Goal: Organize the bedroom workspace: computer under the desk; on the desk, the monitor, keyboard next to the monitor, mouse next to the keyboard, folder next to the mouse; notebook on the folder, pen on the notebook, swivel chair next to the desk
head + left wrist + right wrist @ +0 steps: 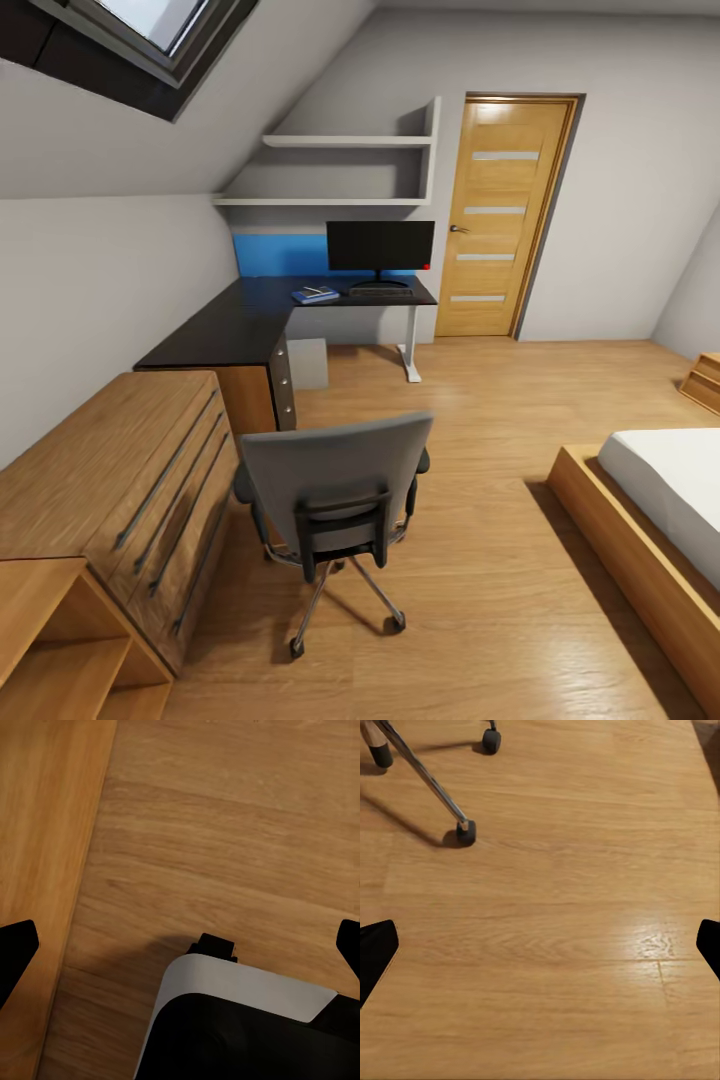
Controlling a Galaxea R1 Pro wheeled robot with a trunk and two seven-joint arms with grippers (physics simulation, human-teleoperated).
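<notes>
Pincers (180, 937) (540, 945) spread wide, pointed down at floor (555, 907).

Grey swivel chair (335, 480), glossy black desk (240, 325), bright-blue folder (315, 296), oak door (505, 215), light wood-grain floor (470, 560).

— What of your own body shows here?

— On my left wrist camera, my base (240, 1020): a rounded black shell capped by a white panel, with a small black block jutting from the white edge.

— And the grippers?

— Two flat, matte black fingertips (16, 949) at the frame's sides for my left gripper (180, 949), set wide apart. My right gripper (540, 949) looks the same: plain black fingertips (376, 949), tapered, no markings, screws or cables visible.
</notes>
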